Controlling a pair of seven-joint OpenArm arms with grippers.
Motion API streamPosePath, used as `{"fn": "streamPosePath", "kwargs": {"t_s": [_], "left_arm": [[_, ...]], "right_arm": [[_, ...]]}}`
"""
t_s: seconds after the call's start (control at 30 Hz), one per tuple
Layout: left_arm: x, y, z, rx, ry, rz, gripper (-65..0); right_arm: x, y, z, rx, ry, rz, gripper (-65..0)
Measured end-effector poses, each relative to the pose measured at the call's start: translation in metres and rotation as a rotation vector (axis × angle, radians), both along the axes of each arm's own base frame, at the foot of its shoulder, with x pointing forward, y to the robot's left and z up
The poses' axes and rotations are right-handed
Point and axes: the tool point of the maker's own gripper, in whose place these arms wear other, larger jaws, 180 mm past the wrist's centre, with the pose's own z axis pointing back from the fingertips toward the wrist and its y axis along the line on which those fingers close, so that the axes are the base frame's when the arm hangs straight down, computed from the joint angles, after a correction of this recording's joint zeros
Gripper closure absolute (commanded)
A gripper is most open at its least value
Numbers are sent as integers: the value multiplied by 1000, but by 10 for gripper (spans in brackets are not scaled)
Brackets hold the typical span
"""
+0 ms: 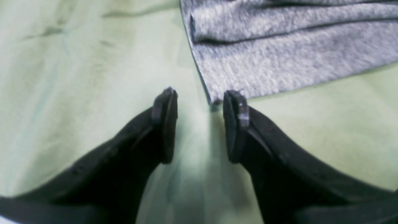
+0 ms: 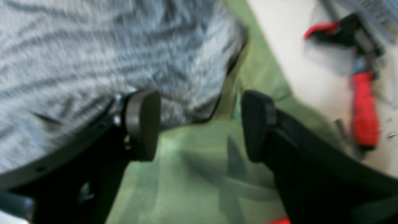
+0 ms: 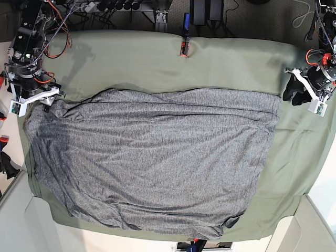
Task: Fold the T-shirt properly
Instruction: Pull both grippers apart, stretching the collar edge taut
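Note:
The heather-grey T-shirt (image 3: 152,157) lies spread wide over the olive-green table cloth (image 3: 157,65), with wrinkles along its far edge. My left gripper (image 1: 202,95) stands part open well above the cloth, and a folded corner of the T-shirt (image 1: 279,59) lies right in front of its fingertips, outside the jaws. In the base view this gripper (image 3: 294,94) is at the shirt's far right corner. My right gripper (image 2: 200,99) is open, over the edge of the T-shirt (image 2: 93,53) with nothing clamped; in the base view it (image 3: 50,100) is at the far left corner.
A red-handled clamp (image 2: 363,109) lies on the pale surface beyond the cloth's edge, to the right of the right gripper. Another clamp (image 3: 184,47) pins the cloth at the back edge. Cables and equipment (image 3: 105,6) line the back.

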Motion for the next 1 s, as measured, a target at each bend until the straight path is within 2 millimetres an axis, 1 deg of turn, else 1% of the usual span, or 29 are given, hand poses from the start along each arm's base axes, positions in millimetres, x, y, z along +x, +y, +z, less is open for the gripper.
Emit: {"fn": "streamPosePath", "kwargs": {"t_s": [0.03,0.07,0.13,0.23,0.27,0.3,0.4,0.47,0.53,0.63,0.73,0.9,1.0], "left_arm": [[0,-1,-1,-7,-2,4,-272],[0,-3,-2,-19,-11,11,-272],[0,2,-7,-8,-9,42,-272],[3,16,-9,31,-5,87,-273],[5,18,-7,30,-14,92,-275],[7,19,-6,24,-28,96,-294],[6,20,-11,-18,-28,124,-364],[4,21,-15,-43,-22,142,-371],[6,19,-13,-68,-31,151,-371],[8,12,-9,-139,-33,155,-371],[4,-8,-8,-230,-19,95,-371],[0,-27,-20,-292,-6,109,-371],[-1,-31,-23,-293,-3,110,-371]], "right_arm": [[-1,3,-8,19,11,12,-407],[-2,2,-13,22,19,8,-407],[-3,2,-19,34,25,1,-407],[7,1,-18,43,12,-3,-407],[11,1,-16,43,1,-4,-407],[13,1,-16,46,-2,-5,-407],[17,3,-19,70,-3,-9,-407],[14,3,-25,78,13,-9,-407],[12,6,-33,85,29,-4,-407],[12,8,-36,90,32,-3,-407],[12,8,-37,91,33,-2,-407],[14,7,-34,85,13,-3,-407],[15,8,-35,85,14,-1,-407]]}}
